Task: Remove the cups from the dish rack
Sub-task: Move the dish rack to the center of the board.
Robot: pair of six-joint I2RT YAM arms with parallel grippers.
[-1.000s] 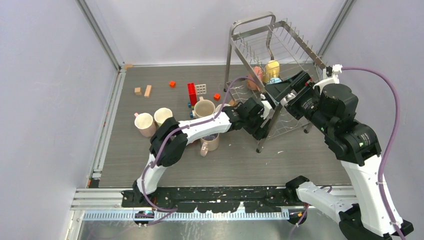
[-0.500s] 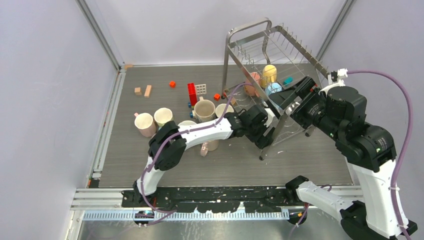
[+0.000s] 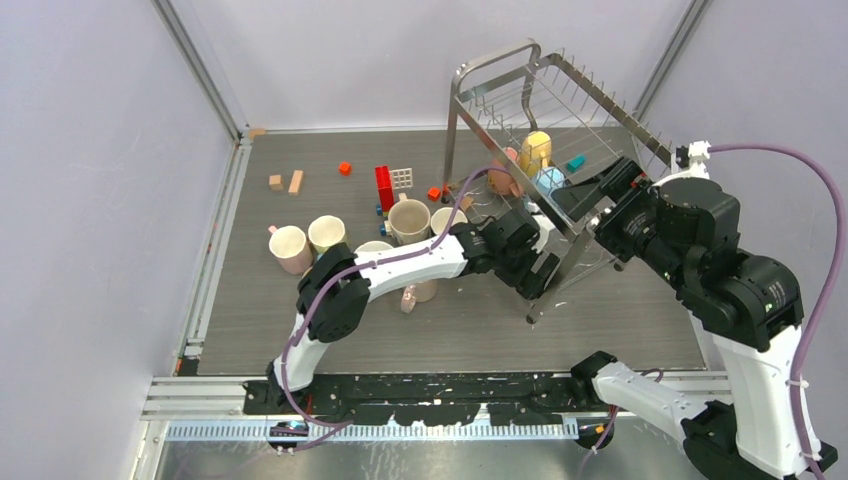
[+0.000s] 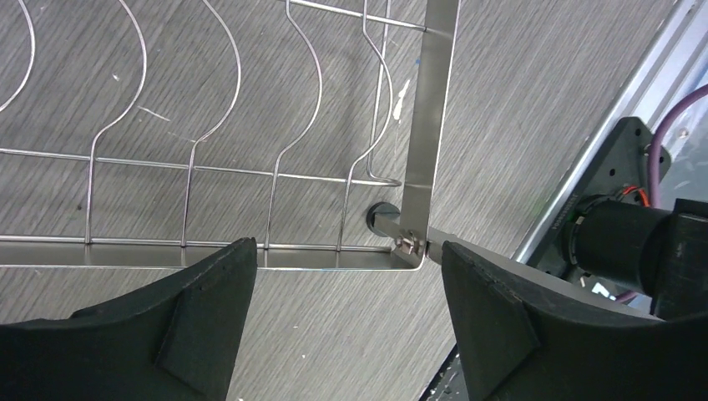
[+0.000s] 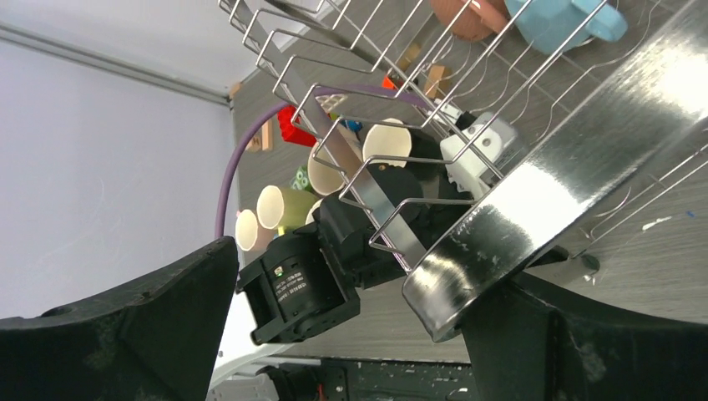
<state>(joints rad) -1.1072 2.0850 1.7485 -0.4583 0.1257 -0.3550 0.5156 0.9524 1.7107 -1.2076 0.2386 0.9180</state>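
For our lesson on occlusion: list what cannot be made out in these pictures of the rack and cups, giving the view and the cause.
- Cup under the left arm, top view: arm covers most of it.
- Cups in the rack, top view: wires cross them, count unsure.
- Pink cup and blue cup, right wrist view: cut by the top edge.
- Left pincer, top view: fingers lost behind wrist and rack.

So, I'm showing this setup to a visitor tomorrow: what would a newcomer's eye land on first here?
The tall shiny wire dish rack at the table's far right, with a yellow mug and a light blue mug inside it. The left arm and right arm both reach to its near side, jaws open. Left of it, several mugs sit clustered on the table.
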